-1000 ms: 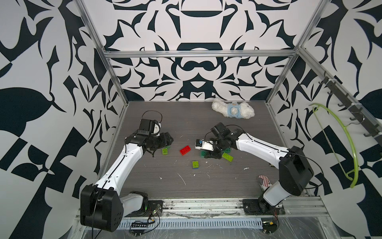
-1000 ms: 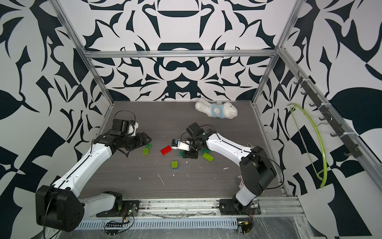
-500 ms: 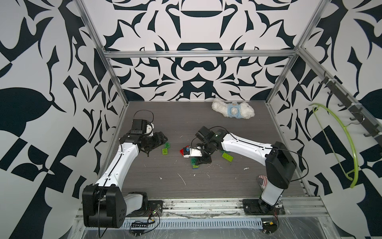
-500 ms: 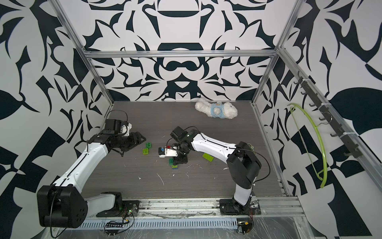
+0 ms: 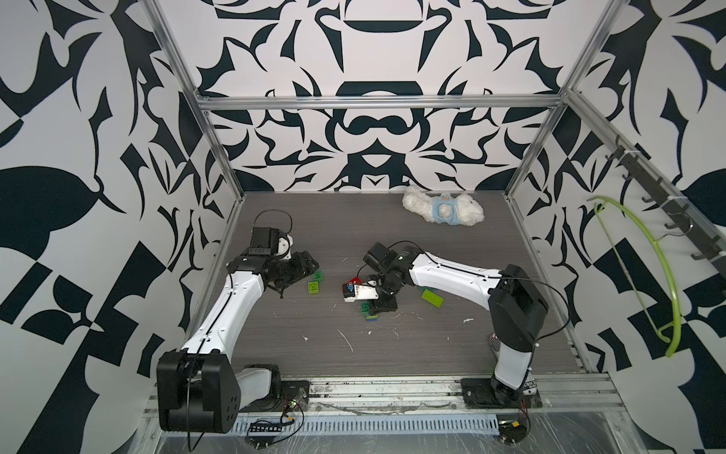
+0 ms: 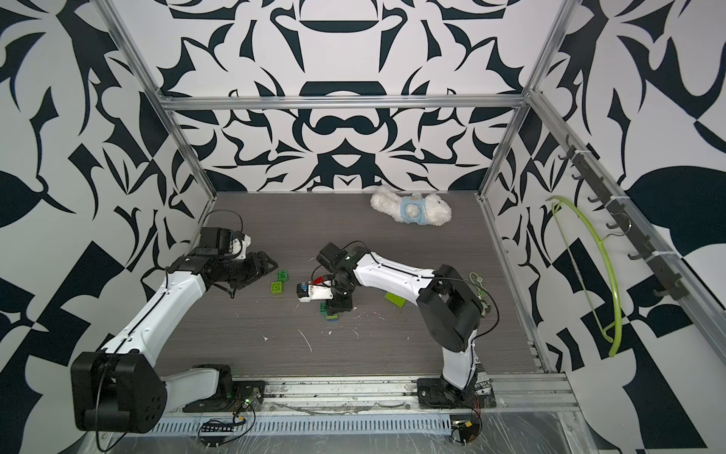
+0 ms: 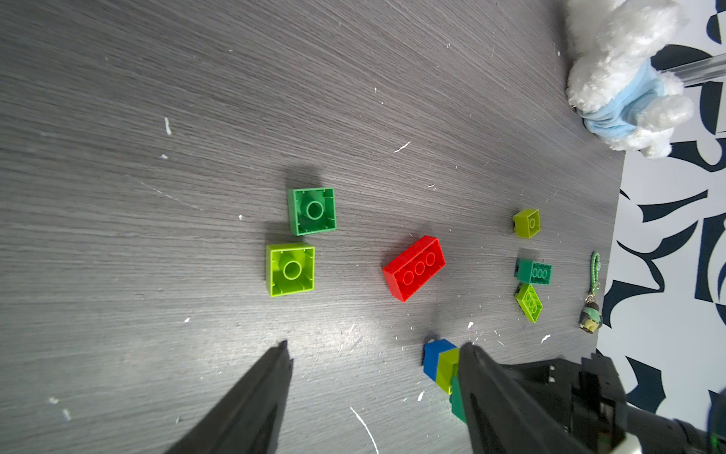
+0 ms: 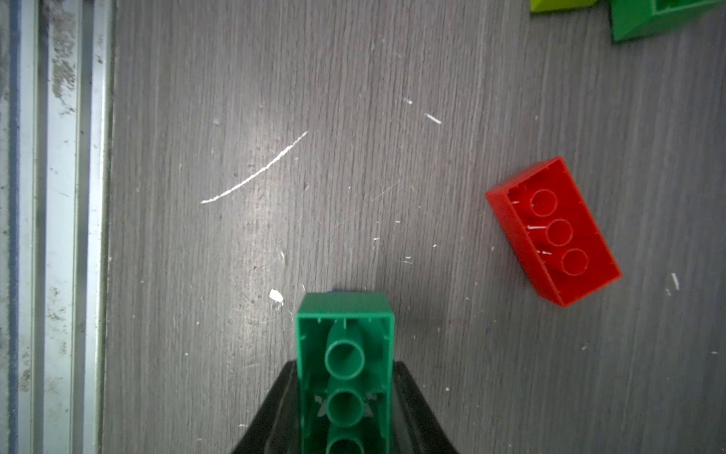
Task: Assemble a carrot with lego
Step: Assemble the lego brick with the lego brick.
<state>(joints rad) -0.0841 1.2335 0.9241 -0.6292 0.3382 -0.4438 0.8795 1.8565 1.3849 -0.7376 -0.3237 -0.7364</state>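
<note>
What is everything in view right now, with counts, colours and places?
square studded plastic bricks: three, two lime, one dark green, on table
red oblong brick: one, red, mid-table
loose oblong bricks: two, lime, dark green, side by side
carrot stack of bricks: one, blue, lime, on table
white plush toy: one, far edge
green keychain: one, table edge
lime hanger: one, wall hooks
left gripper: open, empty
right gripper: shut on dark green oblong brick
</note>
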